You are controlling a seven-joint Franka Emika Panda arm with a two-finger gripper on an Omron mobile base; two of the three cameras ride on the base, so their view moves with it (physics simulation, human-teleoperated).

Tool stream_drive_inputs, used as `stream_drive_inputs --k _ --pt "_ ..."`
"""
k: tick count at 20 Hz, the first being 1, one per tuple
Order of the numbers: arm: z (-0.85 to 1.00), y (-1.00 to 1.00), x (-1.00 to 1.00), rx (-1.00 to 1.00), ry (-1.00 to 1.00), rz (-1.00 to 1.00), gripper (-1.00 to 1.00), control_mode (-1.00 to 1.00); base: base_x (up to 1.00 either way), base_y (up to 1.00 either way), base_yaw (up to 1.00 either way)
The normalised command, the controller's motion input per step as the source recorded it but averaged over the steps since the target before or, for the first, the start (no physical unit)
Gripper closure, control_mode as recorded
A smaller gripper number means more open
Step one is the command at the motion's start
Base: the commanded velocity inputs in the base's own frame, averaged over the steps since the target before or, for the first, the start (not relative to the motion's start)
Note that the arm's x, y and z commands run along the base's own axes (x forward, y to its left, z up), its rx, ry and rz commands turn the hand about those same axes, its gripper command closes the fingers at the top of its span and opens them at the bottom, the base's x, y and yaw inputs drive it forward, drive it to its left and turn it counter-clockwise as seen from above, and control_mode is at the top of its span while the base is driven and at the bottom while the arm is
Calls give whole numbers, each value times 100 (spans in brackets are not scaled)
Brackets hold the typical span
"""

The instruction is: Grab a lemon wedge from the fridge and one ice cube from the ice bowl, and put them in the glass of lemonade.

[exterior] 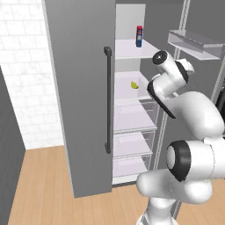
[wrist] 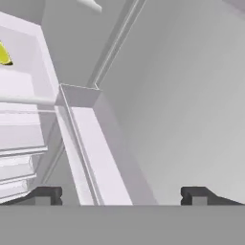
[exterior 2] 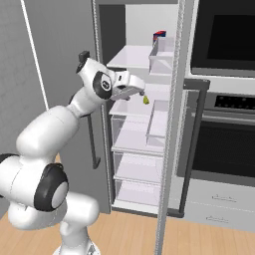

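Gripper: the gripper [wrist: 121, 195] is spread wide and carries nothing; its two dark tips stand far apart at the bottom of the hand view, facing a door-shelf bin and the grey inner wall of the open door.
Arm: reaches up from the base toward the open right side of the fridge [exterior: 79, 110], hand level with the middle shelves.
Lemon wedge: the lemon wedge [exterior: 134, 85] lies on a white shelf inside, apart from the hand, beyond and to one side of the fingers; it also peeks in at the left edge of the hand view.
Box: a blue-and-red box [exterior: 139, 36] stands on the shelf above, further back.
Oven: a black wall oven [exterior 2: 224, 40] sits beside the fridge.
Progress: door is open, wedge untouched. Left, by my reading: grasp the wedge, fetch an ice cube, drop both in the lemonade.
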Motion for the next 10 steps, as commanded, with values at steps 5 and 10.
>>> stream_drive_inputs --k 5,10 --pt "21 97 -10 28 -4 34 -100 -100 0 0 0" --pt "0 87 -21 23 0 27 -100 -100 0 0 0"
